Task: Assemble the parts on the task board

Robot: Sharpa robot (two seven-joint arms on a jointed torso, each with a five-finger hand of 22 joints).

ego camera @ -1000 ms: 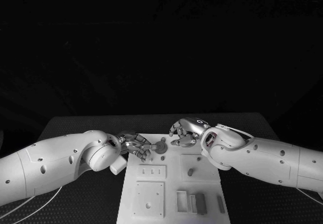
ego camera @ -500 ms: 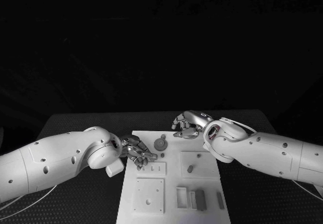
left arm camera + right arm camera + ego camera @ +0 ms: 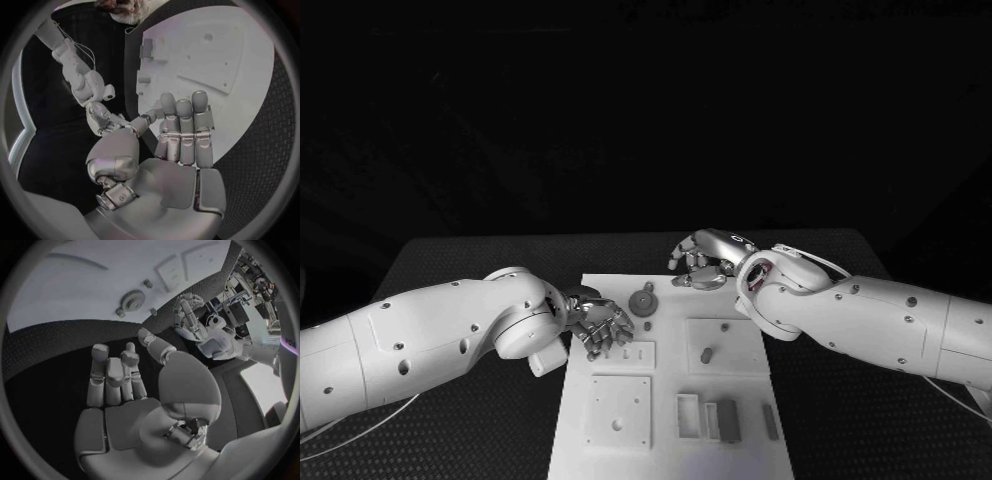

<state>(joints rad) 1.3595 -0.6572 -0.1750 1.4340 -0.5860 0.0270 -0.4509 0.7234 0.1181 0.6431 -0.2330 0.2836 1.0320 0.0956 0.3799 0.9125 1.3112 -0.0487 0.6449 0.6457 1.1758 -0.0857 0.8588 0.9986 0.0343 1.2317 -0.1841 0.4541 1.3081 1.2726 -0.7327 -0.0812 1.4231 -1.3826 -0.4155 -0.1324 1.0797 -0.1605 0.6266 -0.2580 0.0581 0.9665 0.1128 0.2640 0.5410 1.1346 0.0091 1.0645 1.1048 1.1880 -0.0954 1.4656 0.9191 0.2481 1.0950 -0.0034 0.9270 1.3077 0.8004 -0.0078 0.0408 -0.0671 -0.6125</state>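
Note:
The white task board (image 3: pixel 750 400) lies lengthwise in the middle of the table. A grey gear (image 3: pixel 643 303) sits near its far end, and the right wrist view shows this gear (image 3: pixel 131 301) too. A short grey peg (image 3: pixel 707 354) stands in a square plate further back toward me. My left hand (image 3: pixel 600 325) hovers at the board's left edge just short of the gear, fingers bent and side by side, holding nothing (image 3: pixel 181 135). My right hand (image 3: pixel 704 258) hangs over the board's far edge, its palm (image 3: pixel 134 405) empty and its fingers loosely bent.
Several grey blocks (image 3: pixel 726 418) stand in slots at the board's near right. A plate with three small slots (image 3: pixel 626 353) and a larger square plate (image 3: pixel 619 412) lie on the board's left side. Black table (image 3: pixel 459 262) surrounds the board.
My left hand has drawn back toward me along the board's left edge. The right hand has barely moved and is still over the board's far edge.

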